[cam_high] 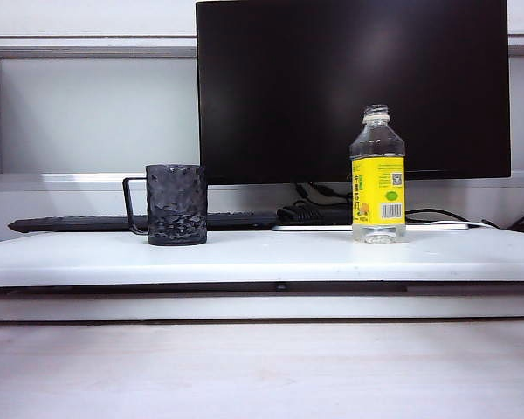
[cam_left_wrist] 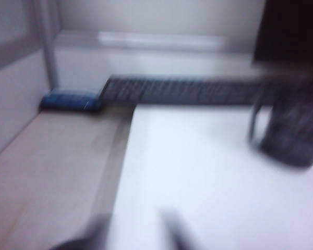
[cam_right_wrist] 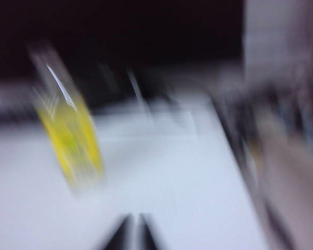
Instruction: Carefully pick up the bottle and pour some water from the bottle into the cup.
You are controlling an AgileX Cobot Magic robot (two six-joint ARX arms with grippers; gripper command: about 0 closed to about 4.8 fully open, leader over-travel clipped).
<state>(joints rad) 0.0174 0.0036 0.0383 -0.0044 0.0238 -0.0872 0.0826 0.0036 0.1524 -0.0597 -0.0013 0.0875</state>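
Right pincer (cam_right_wrist: 135, 229) clenched, empty; left pincer (cam_left_wrist: 141, 234) partly open. Your bottle (cam_right_wrist: 68, 140) stands upright ahead of right, nearer arm.

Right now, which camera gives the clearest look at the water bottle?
The exterior view: the bottle stands upright and sharp on the white table, uncapped, yellow label and barcode readable. The right wrist view shows it only as a tilted yellow motion blur. The left wrist view does not show it at all.
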